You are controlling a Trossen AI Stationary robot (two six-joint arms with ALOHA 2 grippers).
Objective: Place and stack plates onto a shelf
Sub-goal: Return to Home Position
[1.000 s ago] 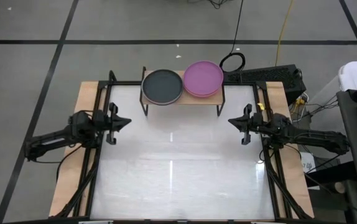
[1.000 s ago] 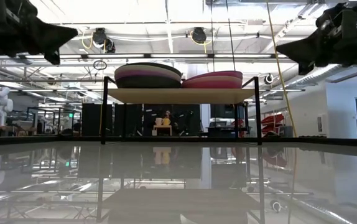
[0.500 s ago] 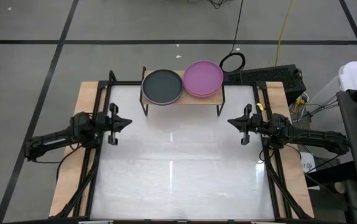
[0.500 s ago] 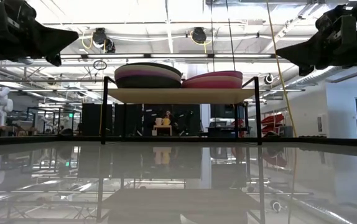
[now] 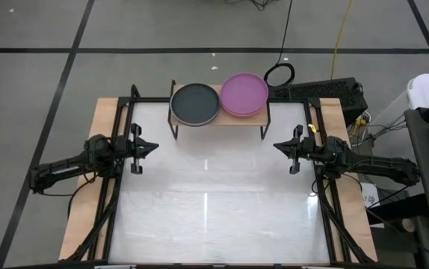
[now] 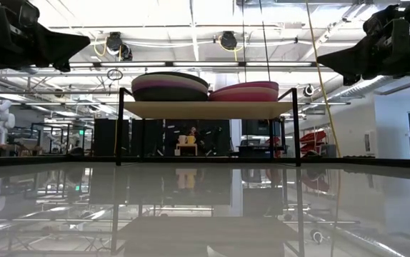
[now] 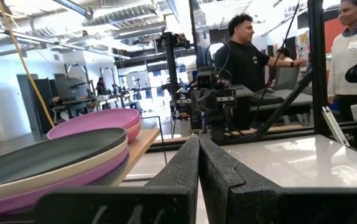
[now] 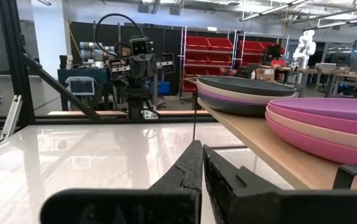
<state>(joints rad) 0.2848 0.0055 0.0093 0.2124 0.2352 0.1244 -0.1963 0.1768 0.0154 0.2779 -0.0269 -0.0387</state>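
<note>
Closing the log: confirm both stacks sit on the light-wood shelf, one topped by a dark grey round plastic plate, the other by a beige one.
Wrong: the other stack's top is a magenta round plastic plate, not beige, per the high view. The rest holds.

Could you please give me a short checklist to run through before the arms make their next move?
1. Plates on the shelf: ok. The black-topped stack and the magenta-topped stack sit side by side on it.
2. Stacks inside the shelf's ends: ok, judging by the low view.
3. Plates off the table: ok. None shows on it.
4. Left hand free: ok. It is shut on nothing, near the table's left edge.
5. Right hand free: ok. It is shut on nothing, near the table's right edge.
6. Plate count in each stack: cannot tell, as the layers are partly hidden.
</note>
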